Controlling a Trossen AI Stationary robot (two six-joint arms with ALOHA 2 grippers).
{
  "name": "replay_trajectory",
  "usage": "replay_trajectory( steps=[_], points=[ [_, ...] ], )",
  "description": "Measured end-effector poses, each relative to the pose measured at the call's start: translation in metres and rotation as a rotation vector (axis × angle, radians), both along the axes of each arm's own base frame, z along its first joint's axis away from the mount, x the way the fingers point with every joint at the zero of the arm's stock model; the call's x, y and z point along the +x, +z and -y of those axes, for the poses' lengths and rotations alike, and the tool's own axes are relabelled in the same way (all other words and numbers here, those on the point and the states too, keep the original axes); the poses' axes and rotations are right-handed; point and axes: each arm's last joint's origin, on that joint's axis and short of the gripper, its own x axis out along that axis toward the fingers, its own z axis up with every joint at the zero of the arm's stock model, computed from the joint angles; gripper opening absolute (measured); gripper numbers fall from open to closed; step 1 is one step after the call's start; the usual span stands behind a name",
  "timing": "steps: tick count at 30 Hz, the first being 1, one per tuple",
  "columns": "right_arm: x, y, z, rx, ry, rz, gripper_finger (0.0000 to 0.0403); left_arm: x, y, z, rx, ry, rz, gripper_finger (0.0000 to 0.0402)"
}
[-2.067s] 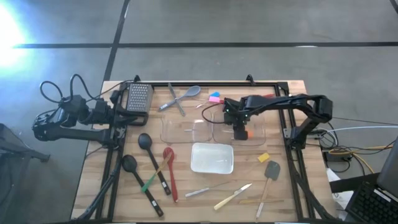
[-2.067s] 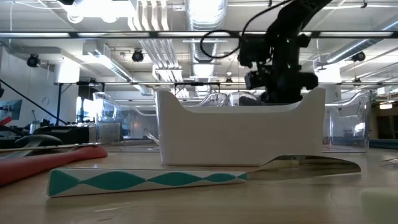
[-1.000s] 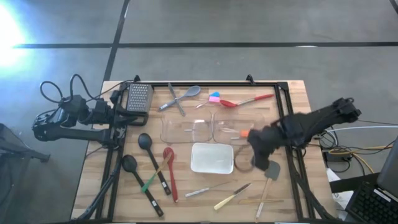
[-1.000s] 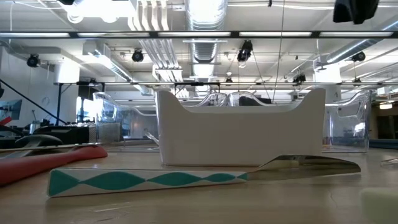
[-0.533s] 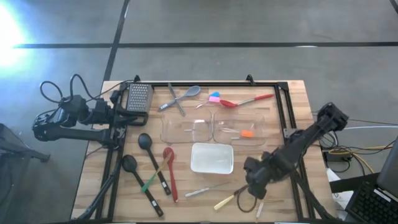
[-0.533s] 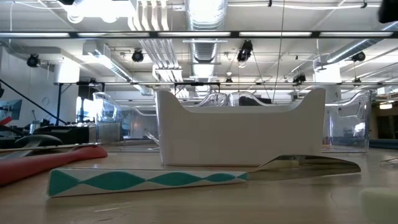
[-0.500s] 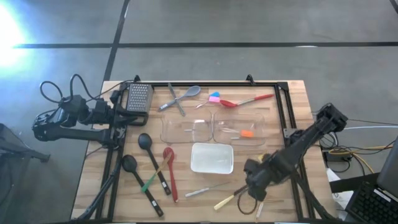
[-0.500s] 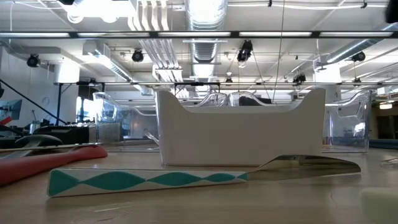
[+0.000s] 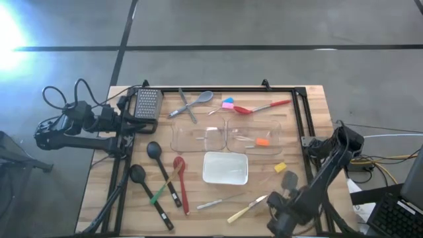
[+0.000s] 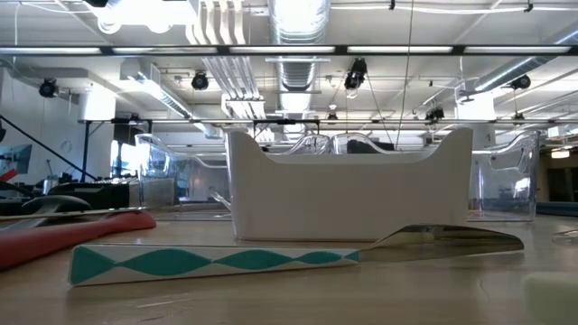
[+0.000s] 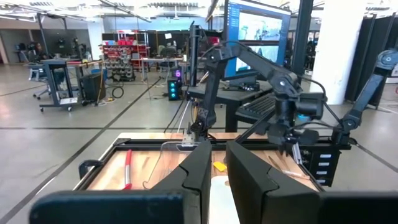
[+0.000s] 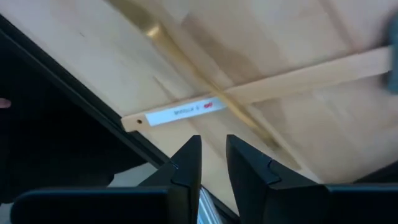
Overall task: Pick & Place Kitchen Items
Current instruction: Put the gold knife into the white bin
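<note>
In the high view the utensils lie spread on the table: two black ladles [image 9: 153,151] [image 9: 137,174], a red spoon [image 9: 178,165], small knives [image 9: 248,208], a grey spatula [image 9: 289,179], a red spatula [image 9: 261,107], a grey spoon [image 9: 200,99] and tongs [image 9: 187,106]. An orange piece [image 9: 262,141] lies in the right clear bin. My right gripper [image 9: 281,213] hangs over the near right corner, above the spatula's wooden handle [image 12: 273,84], its fingers a narrow gap apart, touching nothing. My left gripper [image 9: 125,123] waits shut at the table's left edge.
The white tray [image 9: 225,177] sits mid-table, in front of two clear bins [image 9: 198,139] [image 9: 254,137]. A grater [image 9: 149,104] lies at the far left, a yellow piece [image 9: 279,167] right of the tray. A black frame rail [image 9: 305,132] runs along the right side. A teal-patterned knife [image 10: 217,262] lies before the tray.
My right arm has swung from beside the right bin toward the table's near edge and now hangs over the grey spatula's handle at the near right corner. The orange piece has stayed in the right bin. My left arm has kept still.
</note>
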Motion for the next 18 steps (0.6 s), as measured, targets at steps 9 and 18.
replay_trajectory(
  steps=[9, 18],
  points=[
    [-0.002, -0.018, -0.008, -0.045, 0.006, -0.036, 0.0128, 0.0, 0.0, 0.0, 0.0, 0.0, 0.0, 0.0058],
    [-0.003, -0.042, -0.01, -0.098, 0.075, -0.133, 0.0171, 0.0, 0.0, 0.0, 0.0, 0.0, 0.0, 0.0058]
  ],
)
